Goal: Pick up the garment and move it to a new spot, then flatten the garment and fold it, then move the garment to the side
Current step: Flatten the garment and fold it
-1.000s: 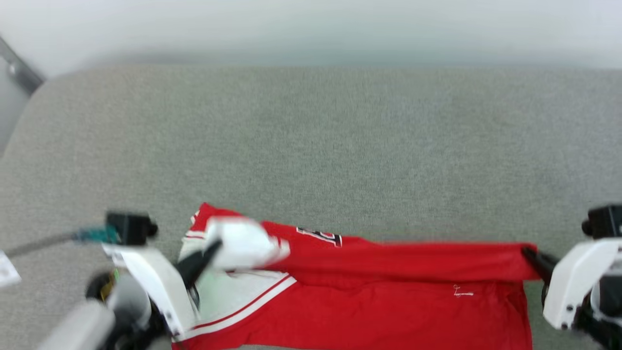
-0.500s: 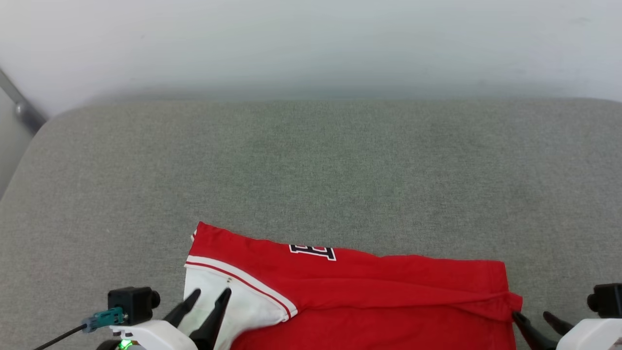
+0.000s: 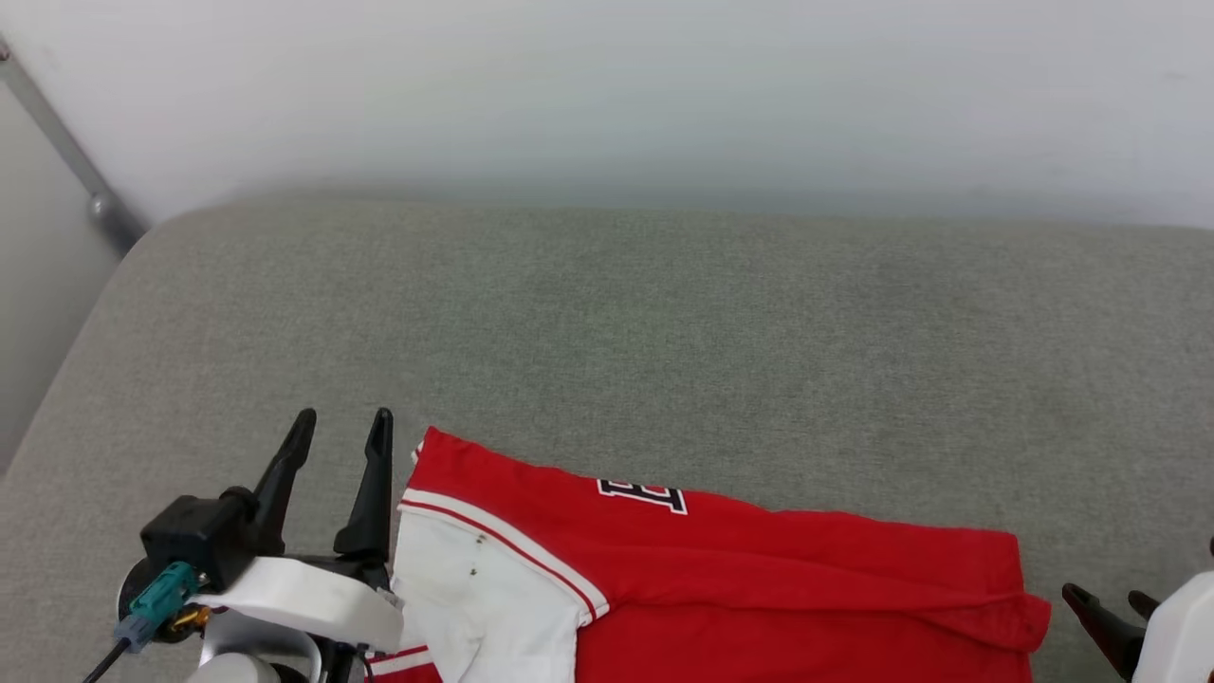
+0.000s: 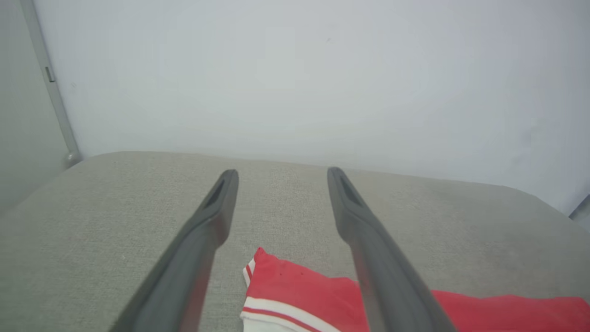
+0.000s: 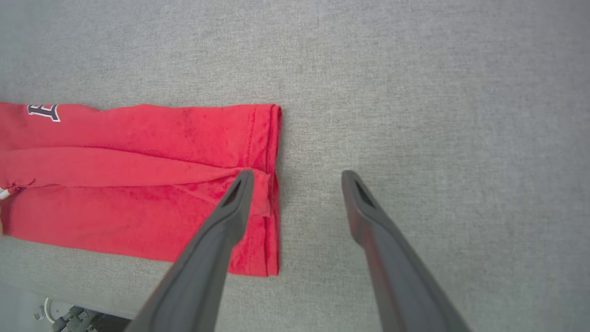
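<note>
On the grey upholstered surface [image 3: 664, 313], the red jersey [image 3: 759, 588] now lies folded, released between the left gripper [image 3: 343, 417] and right gripper [image 3: 1105, 596], both spread wide; this fold looks finished.

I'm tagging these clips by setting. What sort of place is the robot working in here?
Probably a bare test room or lab, not a home: a wide grey fabric-covered surface stands against a plain white wall, with a red garment laid out on it.
</note>
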